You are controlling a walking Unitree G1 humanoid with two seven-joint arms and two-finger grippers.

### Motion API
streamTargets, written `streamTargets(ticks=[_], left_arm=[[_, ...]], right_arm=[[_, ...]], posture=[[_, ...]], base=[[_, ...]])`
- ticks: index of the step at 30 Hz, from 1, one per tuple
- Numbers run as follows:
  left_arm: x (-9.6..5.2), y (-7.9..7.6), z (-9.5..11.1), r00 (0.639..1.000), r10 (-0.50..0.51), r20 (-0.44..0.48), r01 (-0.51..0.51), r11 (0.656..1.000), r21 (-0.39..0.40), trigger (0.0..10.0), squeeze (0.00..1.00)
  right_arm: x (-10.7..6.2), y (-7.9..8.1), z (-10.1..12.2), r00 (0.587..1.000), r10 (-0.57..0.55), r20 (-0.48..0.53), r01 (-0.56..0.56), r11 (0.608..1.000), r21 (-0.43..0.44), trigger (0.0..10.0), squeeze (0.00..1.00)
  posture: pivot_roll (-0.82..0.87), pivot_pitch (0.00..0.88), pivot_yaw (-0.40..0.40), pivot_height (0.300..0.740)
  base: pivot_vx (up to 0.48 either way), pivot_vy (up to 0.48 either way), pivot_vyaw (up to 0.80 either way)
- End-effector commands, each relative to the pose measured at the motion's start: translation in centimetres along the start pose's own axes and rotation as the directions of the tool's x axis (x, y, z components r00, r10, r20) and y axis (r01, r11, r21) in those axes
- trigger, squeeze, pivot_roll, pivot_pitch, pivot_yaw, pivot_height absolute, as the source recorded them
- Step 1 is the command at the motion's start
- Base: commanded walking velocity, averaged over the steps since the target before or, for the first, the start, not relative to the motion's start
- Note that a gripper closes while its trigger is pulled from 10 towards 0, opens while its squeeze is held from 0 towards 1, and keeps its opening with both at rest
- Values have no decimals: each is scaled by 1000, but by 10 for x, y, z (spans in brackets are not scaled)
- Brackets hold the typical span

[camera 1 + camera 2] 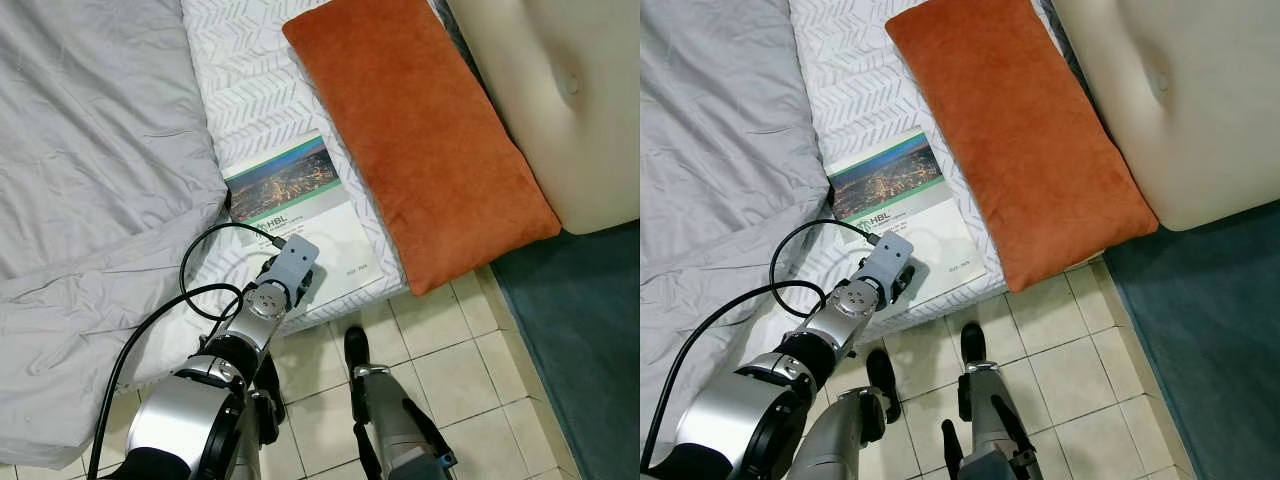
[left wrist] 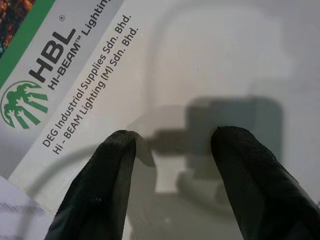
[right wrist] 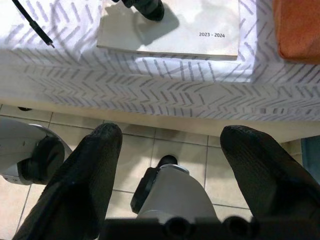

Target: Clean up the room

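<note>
Below us, a catalogue [image 1: 298, 218] lies flat on the bed [image 1: 245, 90], near its edge, between a grey blanket [image 1: 90, 160] and an orange pillow [image 1: 420, 140]. Its glossy cover carries a night-city photo above a green band, then a white panel printed "HBL Hi-Beam Lighting" and, in the corner, "2023 - 2024".

Our left pincer [image 2: 172, 142] hangs right over the white part of that cover, its two black, finely textured fingers [image 2: 107, 185] parted with nothing between them. From the head views the silver wrist block hides the fingertips and part of the cover, so we cannot tell whether the tips touch the paper; the wrist view shows their shadow close beneath. A black cable [image 1: 200, 265] loops from the wrist over the sheet.

Our right pincer [image 3: 170, 145] is released too, fingers wide apart, hanging high over the tiled floor [image 1: 450, 350] beside the bed; through the gap we see our own leg and foot.

White sheet with a grey chevron pattern covers the mattress. Velvety and rectangular, the pillow has one corner overhanging the bed's edge. A cream padded headboard [image 1: 560, 90] with a button tuft is cut off at the frame's top, and a teal wall [image 1: 580, 330] runs off the right side.
</note>
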State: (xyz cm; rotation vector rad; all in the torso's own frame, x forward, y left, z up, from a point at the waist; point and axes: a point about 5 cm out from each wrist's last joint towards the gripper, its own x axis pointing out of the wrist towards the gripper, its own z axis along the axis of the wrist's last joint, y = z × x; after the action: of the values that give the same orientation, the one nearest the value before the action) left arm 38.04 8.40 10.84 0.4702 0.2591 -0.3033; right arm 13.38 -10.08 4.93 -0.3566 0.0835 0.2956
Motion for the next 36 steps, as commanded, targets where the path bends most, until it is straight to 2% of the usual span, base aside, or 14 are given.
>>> streamTargets(ticks=[1,7,9,12,14,15,19,24,26,30,32,34,35,36], left_arm=[[-1,-7,-7,1000,-27,-9,27,999,-28,10000,0],[0,3,12,994,-28,101,35,997,-68,10000,0],[-3,20,22,978,-37,205,45,998,-35,10000,0],[-3,24,24,974,-38,224,48,998,-37,10000,0],[-4,27,25,969,-36,246,54,996,-65,10000,0],[-6,25,22,963,-42,267,64,995,-74,10000,0],[-12,27,13,948,-52,315,74,995,-60,10000,0],[-28,42,-28,953,-43,299,114,967,-226,10000,0],[-28,42,-28,953,-43,299,114,967,-226,10000,0],[-43,37,-51,956,39,290,76,924,-374,10000,0],[-43,37,-51,956,39,290,76,924,-374,10000,0],[-48,35,-57,958,82,273,45,902,-429,10000,0],[-54,30,-65,963,166,212,-18,825,-565,10000,0],[-54,30,-65,963,166,212,-18,825,-565,10000,0]], right_arm=[[-9,5,-16,997,21,-79,-20,1000,16,10000,0],[-3,0,-22,997,19,-79,-18,1000,20,10000,0],[7,-6,-23,998,13,-63,-11,999,36,10000,0],[8,-7,-22,998,13,-58,-11,999,38,10000,0],[13,-10,-24,998,14,-61,-11,999,48,10000,0],[19,-14,-28,997,8,-72,-2,997,75,10000,0],[28,-32,-20,997,-46,-66,55,988,145,10000,0],[63,-82,-8,975,-220,-23,220,949,225,10000,0],[63,-82,-8,975,-220,-23,220,949,225,10000,0],[82,-116,5,939,-343,-18,329,883,333,10000,0],[82,-116,5,939,-343,-18,329,883,333,10000,0],[86,-124,9,933,-361,-6,341,876,342,10000,0],[87,-130,11,928,-373,9,350,879,324,10000,0],[87,-130,11,928,-373,9,350,879,324,10000,0]], posture=[[-362,682,49,740],[-317,608,77,740],[-264,485,107,740],[-264,485,107,740],[-237,436,113,740],[-191,322,129,740],[-172,274,129,740],[-100,90,126,740],[-100,90,126,740],[-47,0,94,740],[-47,0,94,740],[-42,0,87,740],[-16,0,61,740],[-16,0,61,740]], base=[[0,0,0],[0,0,0],[0,0,0],[0,0,0],[0,0,0],[0,0,0],[0,0,0],[0,0,0],[0,0,0],[0,0,0],[0,0,0],[0,0,0],[0,0,0],[0,0,0]])
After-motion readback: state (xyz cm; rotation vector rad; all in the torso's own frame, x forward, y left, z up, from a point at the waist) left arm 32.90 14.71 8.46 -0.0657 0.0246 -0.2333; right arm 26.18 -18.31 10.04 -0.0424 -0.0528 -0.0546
